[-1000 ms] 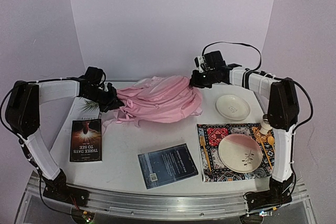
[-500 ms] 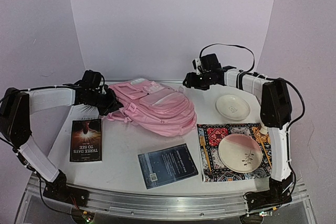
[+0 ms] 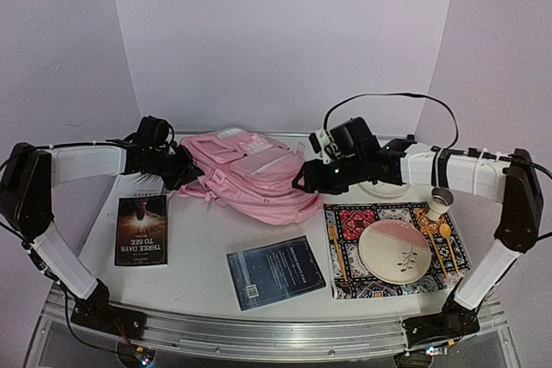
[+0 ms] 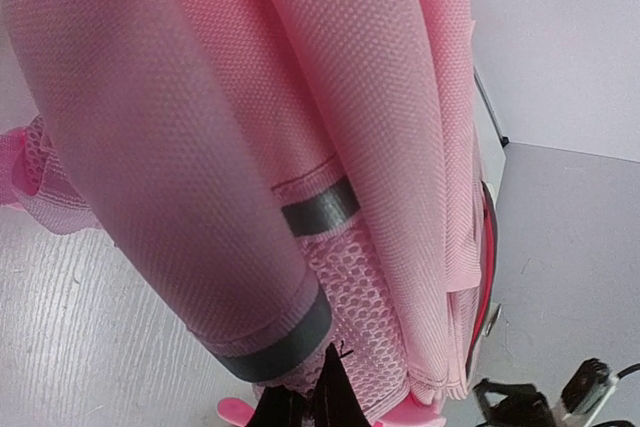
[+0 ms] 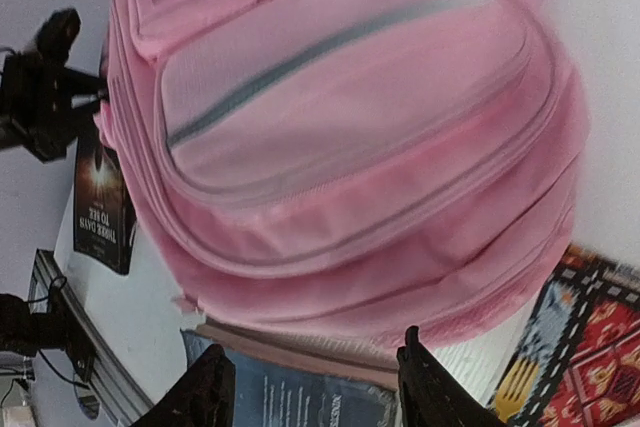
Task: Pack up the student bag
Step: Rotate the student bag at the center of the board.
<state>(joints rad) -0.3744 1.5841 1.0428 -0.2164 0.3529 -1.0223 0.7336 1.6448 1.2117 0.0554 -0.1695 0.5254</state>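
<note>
As the right gripper [image 3: 303, 184] was held spread by its R side, the student bag [image 3: 252, 170] was pinched at its L edge by the left gripper [image 3: 188, 175].

Plain pale lilac back wall [image 3: 285, 32] on the far side, matching lilac side walls [image 3: 60, 40] closing in left and right, white wood-grain worktop [image 3: 207, 230], silver metal rail [image 3: 259, 331] along its near edge, soft even light.
</note>
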